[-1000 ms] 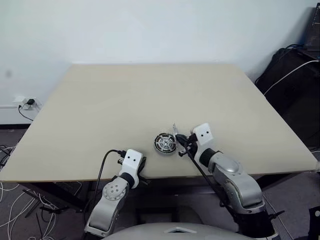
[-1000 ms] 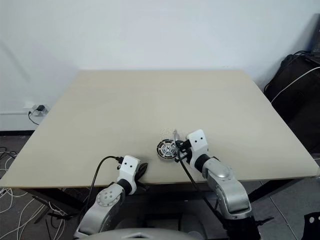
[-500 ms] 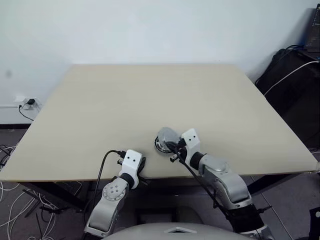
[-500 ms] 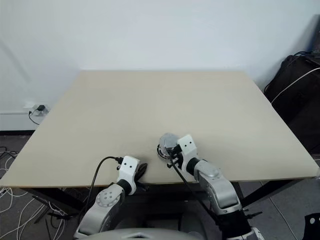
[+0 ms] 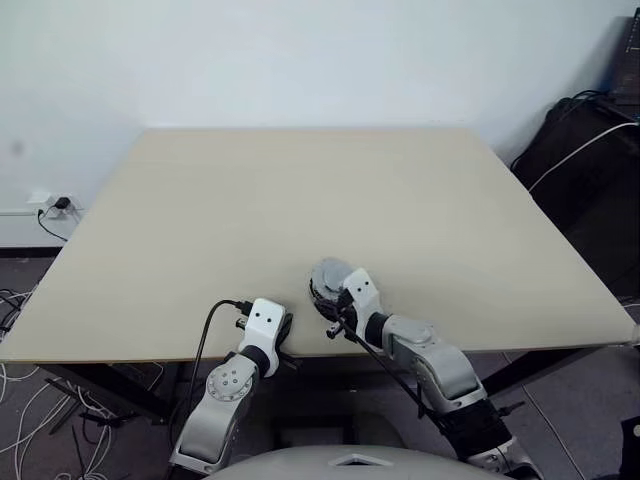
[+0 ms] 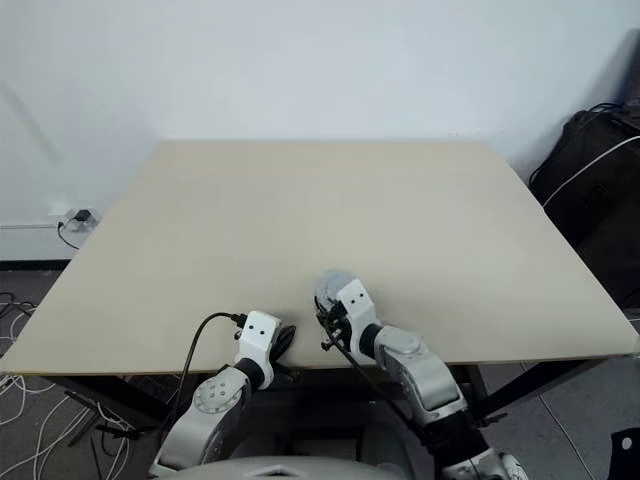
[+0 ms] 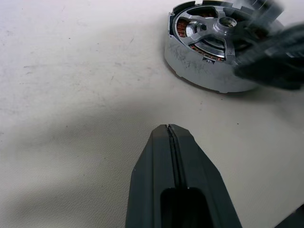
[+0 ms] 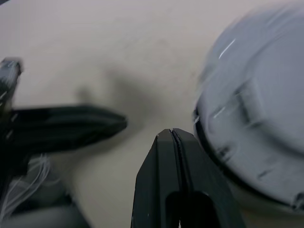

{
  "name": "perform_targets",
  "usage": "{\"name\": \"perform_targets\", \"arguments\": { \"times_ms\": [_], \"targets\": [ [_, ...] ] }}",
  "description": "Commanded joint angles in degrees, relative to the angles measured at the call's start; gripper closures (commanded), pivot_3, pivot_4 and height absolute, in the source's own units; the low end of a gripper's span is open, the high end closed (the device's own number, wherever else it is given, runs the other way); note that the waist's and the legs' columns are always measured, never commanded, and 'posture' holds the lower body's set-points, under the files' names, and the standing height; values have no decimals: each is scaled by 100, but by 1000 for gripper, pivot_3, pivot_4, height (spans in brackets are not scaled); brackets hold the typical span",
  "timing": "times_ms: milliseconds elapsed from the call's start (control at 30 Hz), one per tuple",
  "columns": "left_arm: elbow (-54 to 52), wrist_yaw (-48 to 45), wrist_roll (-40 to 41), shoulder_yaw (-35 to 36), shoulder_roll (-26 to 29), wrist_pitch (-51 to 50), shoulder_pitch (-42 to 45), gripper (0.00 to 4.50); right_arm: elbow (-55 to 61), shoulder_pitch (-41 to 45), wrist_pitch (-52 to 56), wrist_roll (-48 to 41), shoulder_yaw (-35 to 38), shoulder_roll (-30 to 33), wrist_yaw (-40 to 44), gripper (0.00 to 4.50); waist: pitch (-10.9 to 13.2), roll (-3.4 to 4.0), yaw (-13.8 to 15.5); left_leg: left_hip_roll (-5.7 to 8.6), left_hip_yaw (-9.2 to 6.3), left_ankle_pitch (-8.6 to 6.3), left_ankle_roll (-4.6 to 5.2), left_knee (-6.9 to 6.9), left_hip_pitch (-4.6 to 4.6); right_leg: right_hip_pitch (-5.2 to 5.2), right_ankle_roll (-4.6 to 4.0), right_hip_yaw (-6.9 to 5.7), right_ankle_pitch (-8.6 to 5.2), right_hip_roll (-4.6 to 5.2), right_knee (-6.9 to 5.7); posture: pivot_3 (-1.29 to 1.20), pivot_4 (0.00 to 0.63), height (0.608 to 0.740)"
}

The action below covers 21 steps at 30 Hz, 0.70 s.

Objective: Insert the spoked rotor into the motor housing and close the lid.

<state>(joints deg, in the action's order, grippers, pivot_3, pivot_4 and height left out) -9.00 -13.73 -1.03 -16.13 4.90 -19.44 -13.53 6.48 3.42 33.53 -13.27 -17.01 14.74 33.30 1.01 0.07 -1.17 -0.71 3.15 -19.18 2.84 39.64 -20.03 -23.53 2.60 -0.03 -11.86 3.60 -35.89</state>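
Note:
On the tan table [image 5: 300, 190], close to its near edge, stands the motor housing [image 7: 204, 66], a round silvery body. The spoked rotor [image 7: 223, 23] sits in its top, and copper windings show between the spokes. In the head views a smooth grey disc, the lid [image 5: 330, 270], lies tilted over it; how it rests I cannot tell. My right gripper [image 8: 171, 130] is shut and empty, down at the housing's near side, with its white wrist block [image 5: 360, 293] just behind. My left gripper [image 7: 167, 127] is shut, empty and low at the table edge, a short way left of the housing.
A black bag with a white cable [image 5: 580, 150] stands off the table's right side. A wall socket with plugs [image 5: 50, 205] is low on the wall and loose cables lie on the floor to the left. The tabletop stretches away beyond the motor.
My right gripper has swung from the motor's right side leftward and down to its near side. The spoked face seen before is now under the grey disc. The left arm has not moved.

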Motion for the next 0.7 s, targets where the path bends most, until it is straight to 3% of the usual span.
{"name": "perform_targets", "arguments": {
  "times_ms": [33,167,267,533,700],
  "targets": [
    [-95,20,41,5,-37,90,54,4500,738,-30,69,-524,142,149,511,4460,0,0,-1,1,-1,0,0,0,0,-1,0,0,0,-1,0,0,0,740],
    [-52,1,40,-8,-43,100,72,4500,1251,-140,-7,-1065,390,280,884,4460,0,-3,2,2,-3,0,0,0,1,0,9,-2,-6,-3,-1,0,0,740],
    [-19,-19,43,-21,-46,113,93,4500,1316,-166,-337,-1208,673,34,665,4460,-1,-6,9,1,-2,0,0,0,3,2,24,-3,-14,-2,-1,0,0,740],
    [75,-44,55,-19,-50,151,145,4500,217,177,-885,41,567,-557,-846,4460,-1,-4,11,1,1,0,-2,0,1,0,2,-1,0,-2,-2,0,0,740],
    [125,-46,53,-7,-43,193,159,4500,-696,514,-1186,619,476,-744,-1336,4460,-1,-4,1,7,3,0,-2,0,-1,-2,-2,1,2,-1,-2,0,0,740]
  ]
}}
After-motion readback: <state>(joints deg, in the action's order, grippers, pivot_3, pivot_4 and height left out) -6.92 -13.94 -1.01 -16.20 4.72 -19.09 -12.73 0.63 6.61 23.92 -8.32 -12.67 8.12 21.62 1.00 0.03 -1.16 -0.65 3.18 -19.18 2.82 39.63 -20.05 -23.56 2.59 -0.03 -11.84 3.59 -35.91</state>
